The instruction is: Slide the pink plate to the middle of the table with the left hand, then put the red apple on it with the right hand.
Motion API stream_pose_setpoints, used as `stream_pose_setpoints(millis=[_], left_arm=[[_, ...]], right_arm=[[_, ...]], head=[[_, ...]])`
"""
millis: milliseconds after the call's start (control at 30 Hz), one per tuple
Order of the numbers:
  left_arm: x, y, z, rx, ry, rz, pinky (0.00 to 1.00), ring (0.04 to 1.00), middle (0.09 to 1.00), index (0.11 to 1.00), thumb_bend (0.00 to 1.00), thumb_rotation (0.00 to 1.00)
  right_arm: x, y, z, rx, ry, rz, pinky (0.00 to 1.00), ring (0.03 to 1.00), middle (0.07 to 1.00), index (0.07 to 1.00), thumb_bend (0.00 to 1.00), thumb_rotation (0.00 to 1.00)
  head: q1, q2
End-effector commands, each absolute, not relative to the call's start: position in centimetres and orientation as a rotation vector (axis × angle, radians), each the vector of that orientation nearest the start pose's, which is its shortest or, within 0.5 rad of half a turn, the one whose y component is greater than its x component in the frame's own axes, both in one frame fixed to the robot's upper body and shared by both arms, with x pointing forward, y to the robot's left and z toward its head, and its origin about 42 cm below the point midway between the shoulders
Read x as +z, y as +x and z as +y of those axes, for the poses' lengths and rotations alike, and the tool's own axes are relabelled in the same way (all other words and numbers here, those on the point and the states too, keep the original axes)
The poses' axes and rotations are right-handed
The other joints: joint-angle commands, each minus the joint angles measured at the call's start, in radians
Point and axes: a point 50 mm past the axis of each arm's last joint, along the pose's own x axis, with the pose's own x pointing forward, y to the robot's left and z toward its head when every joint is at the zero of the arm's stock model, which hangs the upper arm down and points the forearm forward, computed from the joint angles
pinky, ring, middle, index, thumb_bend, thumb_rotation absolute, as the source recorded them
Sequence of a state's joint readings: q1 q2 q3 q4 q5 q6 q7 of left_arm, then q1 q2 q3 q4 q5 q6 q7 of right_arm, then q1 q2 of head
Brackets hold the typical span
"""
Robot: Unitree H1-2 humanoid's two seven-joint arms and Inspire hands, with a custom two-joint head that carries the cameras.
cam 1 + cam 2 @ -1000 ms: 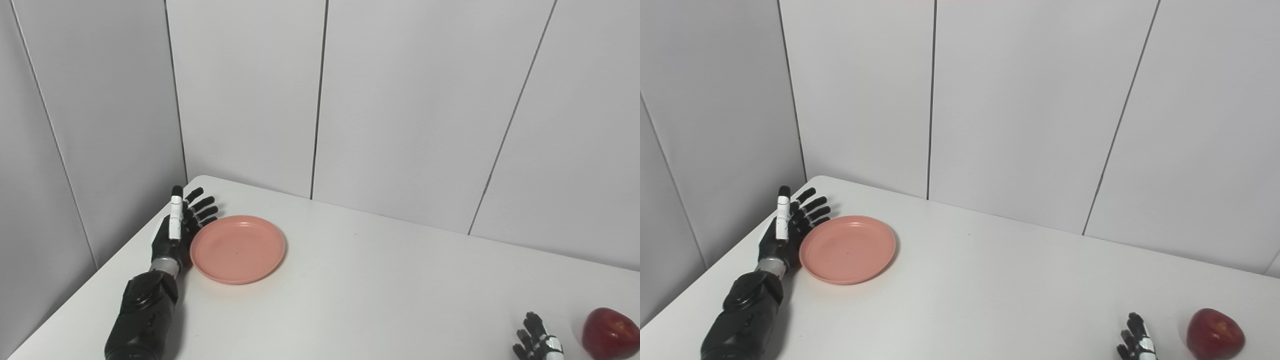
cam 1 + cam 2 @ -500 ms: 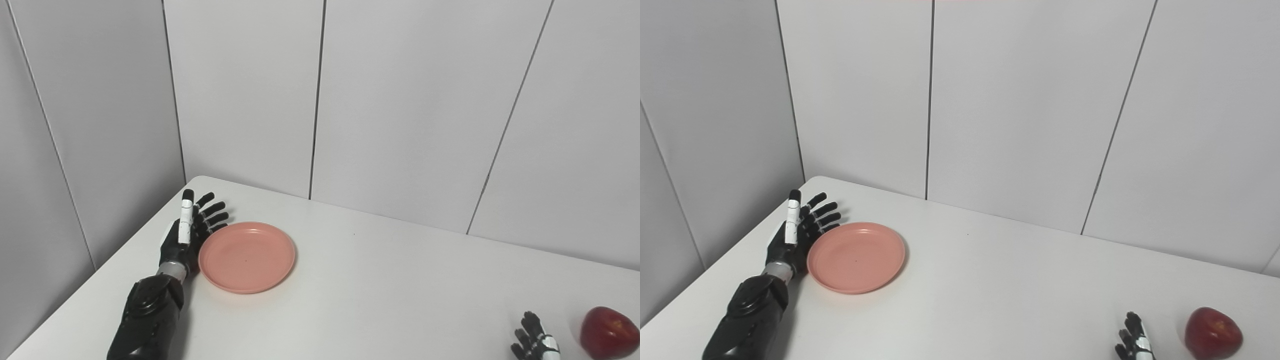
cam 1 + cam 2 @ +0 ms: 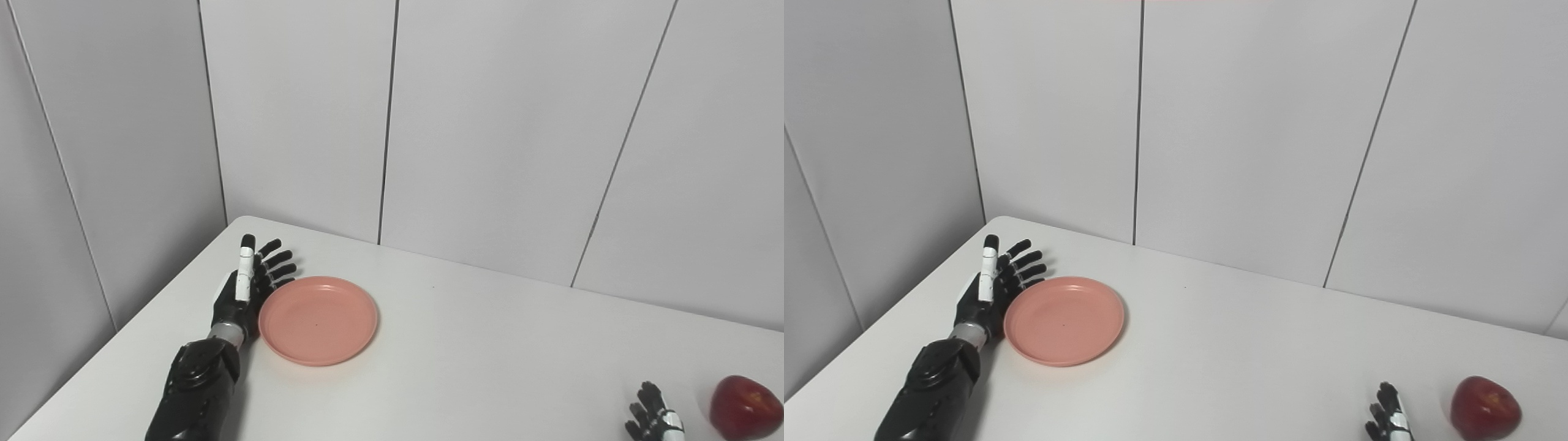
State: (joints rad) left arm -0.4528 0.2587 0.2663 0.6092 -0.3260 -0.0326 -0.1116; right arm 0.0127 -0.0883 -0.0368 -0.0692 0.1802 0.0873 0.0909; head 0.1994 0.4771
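A pink plate (image 3: pixel 318 318) lies flat on the white table (image 3: pixel 478 343) at the left. My left hand (image 3: pixel 248 285) is open, its fingers spread, pressed edge-on against the plate's left rim. The red apple (image 3: pixel 745 407) sits at the far right near the front edge. Just left of the apple, my right hand (image 3: pixel 654 421) pokes up from the bottom edge with its fingers apart, holding nothing and clear of the apple. Most of that hand is cut off by the picture's edge.
Grey panelled walls (image 3: pixel 490 135) close the table in at the back and the left. The table's left edge (image 3: pixel 122 343) runs close beside my left forearm (image 3: pixel 196 392).
My left hand has pushed the pink plate to the right and slightly toward me. The right hand and the apple have stayed where they were.
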Motion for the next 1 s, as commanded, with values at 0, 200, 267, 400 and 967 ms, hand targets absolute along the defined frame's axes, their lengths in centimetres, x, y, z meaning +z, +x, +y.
stream_pose_setpoints(millis=[0, 200, 267, 400, 967], left_arm=[[12.3, 43.2, 33.8, 0.105, -0.209, 0.019, 0.75, 0.785, 0.829, 0.837, 0.89, 0.98], [11.0, 43.5, 31.8, 0.043, -0.268, 0.040, 0.80, 0.821, 0.859, 0.866, 0.94, 0.95], [10.6, 43.5, 31.3, 0.040, -0.258, 0.046, 0.78, 0.807, 0.849, 0.863, 0.97, 0.94], [10.1, 43.6, 30.7, 0.029, -0.233, 0.052, 0.76, 0.782, 0.840, 0.862, 0.94, 0.99], [9.1, 43.6, 28.1, 0.008, -0.249, 0.084, 0.75, 0.769, 0.824, 0.831, 0.89, 0.98]], right_arm=[[9.7, 27.1, -23.2, 0.095, 0.114, 0.080, 1.00, 1.000, 0.997, 0.970, 0.78, 1.00], [9.7, 27.1, -22.9, 0.095, 0.108, 0.081, 1.00, 1.000, 0.995, 0.966, 0.81, 1.00], [9.7, 27.2, -22.8, 0.093, 0.113, 0.081, 1.00, 1.000, 0.995, 0.967, 0.81, 1.00], [9.8, 27.2, -22.7, 0.098, 0.110, 0.078, 1.00, 1.000, 0.996, 0.972, 0.81, 1.00], [9.8, 27.3, -22.4, 0.107, 0.114, 0.079, 1.00, 1.000, 0.994, 0.969, 0.81, 1.00]], head=[[-0.001, 0.002], [-0.008, 0.001], [-0.008, 0.001], [-0.010, 0.001], [-0.015, 0.004]])
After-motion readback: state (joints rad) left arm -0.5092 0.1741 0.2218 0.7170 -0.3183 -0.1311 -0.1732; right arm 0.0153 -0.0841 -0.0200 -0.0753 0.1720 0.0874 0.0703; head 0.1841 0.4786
